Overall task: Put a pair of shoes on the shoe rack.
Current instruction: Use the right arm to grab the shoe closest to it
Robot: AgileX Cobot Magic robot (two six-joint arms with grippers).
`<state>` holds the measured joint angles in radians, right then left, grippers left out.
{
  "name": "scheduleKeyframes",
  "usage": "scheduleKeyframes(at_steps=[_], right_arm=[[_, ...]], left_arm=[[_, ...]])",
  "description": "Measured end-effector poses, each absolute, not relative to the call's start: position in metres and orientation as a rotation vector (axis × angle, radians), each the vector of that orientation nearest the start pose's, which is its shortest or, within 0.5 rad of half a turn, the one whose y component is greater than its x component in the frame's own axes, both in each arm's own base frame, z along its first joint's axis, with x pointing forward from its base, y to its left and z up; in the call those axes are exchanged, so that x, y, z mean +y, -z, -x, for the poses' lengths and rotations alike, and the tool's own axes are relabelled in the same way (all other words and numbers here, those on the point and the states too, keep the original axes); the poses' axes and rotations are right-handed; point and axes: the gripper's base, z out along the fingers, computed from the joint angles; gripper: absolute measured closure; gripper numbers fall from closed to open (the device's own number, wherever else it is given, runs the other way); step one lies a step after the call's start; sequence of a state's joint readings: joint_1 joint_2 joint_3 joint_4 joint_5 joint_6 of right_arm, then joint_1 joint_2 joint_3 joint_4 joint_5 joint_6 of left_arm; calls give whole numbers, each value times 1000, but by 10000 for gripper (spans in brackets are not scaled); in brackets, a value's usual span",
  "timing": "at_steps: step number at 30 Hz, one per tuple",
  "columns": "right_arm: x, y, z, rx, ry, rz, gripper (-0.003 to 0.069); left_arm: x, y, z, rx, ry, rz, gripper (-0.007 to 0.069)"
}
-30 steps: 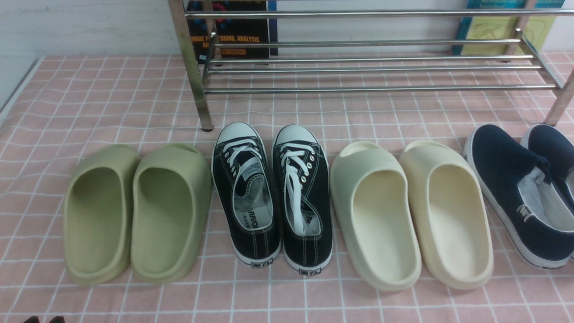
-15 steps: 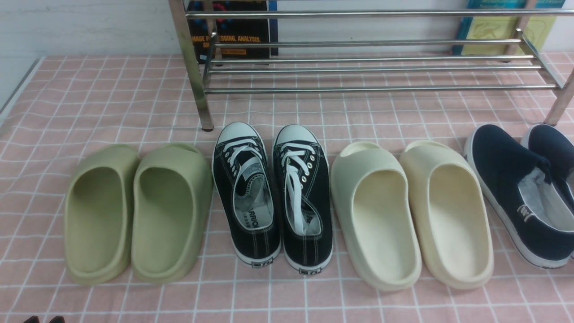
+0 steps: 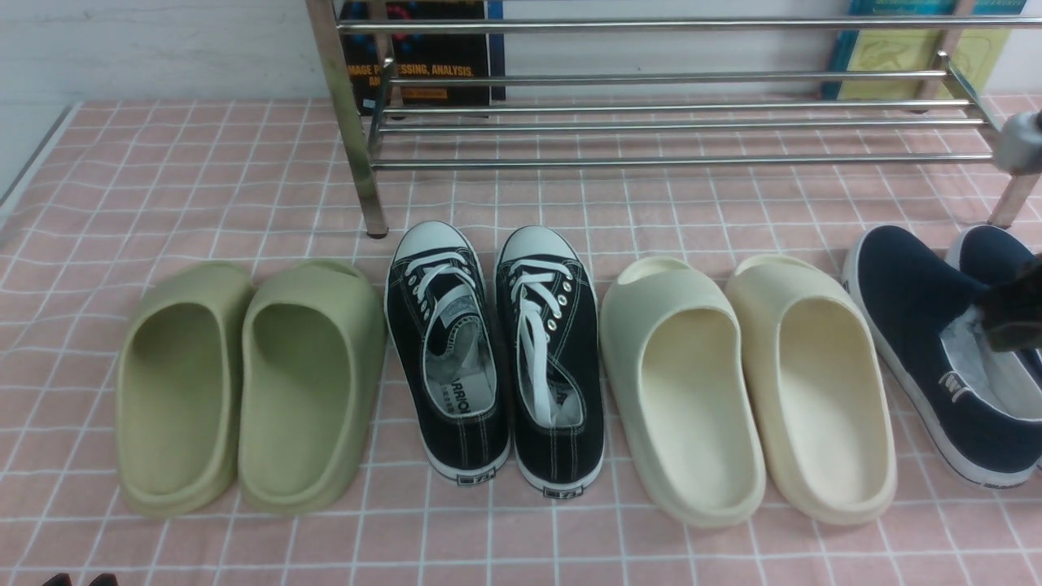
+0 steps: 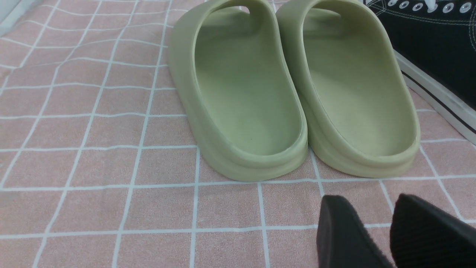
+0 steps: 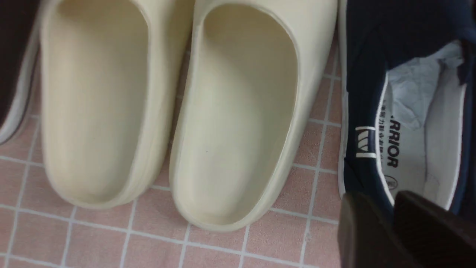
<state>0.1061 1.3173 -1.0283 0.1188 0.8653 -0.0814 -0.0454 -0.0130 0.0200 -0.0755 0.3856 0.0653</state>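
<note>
Fingers of the right gripper hang over the navy slip-on sneakers, spread slightly with a slim gap between them; in the front view its dark blurred end covers part of the pair's openings at the right edge. Nothing shows between the tips, and whether they touch a shoe I cannot tell. Fingers of the left gripper also stand a little apart, with only floor cloth between them, near the heel ends of the green slides and well apart from the navy pair.

Of the two navy slip-on sneakers, both on the cloth at the right end of the row, one shows almost whole, with pale paper stuffed inside and a small white side mark; the other is cut off by the picture's edge. Just beside them, on their left, lie two cream slides, then two black lace-up sneakers with white toe caps, then two green slides. That makes four pairs, eight pieces of footwear, all with toes toward the rack.

Beyond the row stands the chrome shoe rack, its horizontal bars running across the view. The right arm hides part of its right end and part of the navy pair. Behind the rack, two books lean near the wall, one dark, one blue and yellow-green. Under everything spreads one pink cloth with a white grid.
</note>
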Motion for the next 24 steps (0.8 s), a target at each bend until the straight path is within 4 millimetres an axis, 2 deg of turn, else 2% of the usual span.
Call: scheduleKeyframes(at_steps=[4, 7, 9, 10, 12, 13, 15, 16, 17, 18, 19, 24], right_arm=[[35, -265, -285, 2687, -84, 201, 277], [32, -243, -300, 2721, -23, 180, 212], [32, -233, -306, 2740, -13, 150, 207], [32, -221, -312, 2764, -4, 120, 214], [32, -203, -320, 2802, -3, 88, 264], [32, -200, -321, 2810, -2, 86, 271], [32, -186, -324, 2852, 5, 80, 414], [32, -184, -324, 2858, 9, 81, 468], [32, -184, -324, 2859, 9, 82, 481], [31, -185, -324, 2854, 20, 90, 589], [31, -186, -324, 2850, 19, 90, 627], [31, -200, -320, 2825, 20, 103, 638]], left_arm=[[-5, -173, -52, 1875, 61, -58, 385], [-5, -173, -52, 1875, 61, -58, 385], [-5, -173, -52, 1875, 61, -58, 385], [-5, -173, -52, 1875, 61, -58, 385], [-5, -173, -52, 1875, 61, -58, 385], [-5, -173, -52, 1875, 61, -58, 385], [-5, -173, -52, 1875, 61, -58, 385], [-5, -173, -52, 1875, 61, -58, 385], [-5, -173, -52, 1875, 61, -58, 385], [-5, -173, -52, 1875, 61, -58, 385], [-5, -173, -52, 1875, 61, -58, 385], [-5, -173, -52, 1875, 61, -58, 385]])
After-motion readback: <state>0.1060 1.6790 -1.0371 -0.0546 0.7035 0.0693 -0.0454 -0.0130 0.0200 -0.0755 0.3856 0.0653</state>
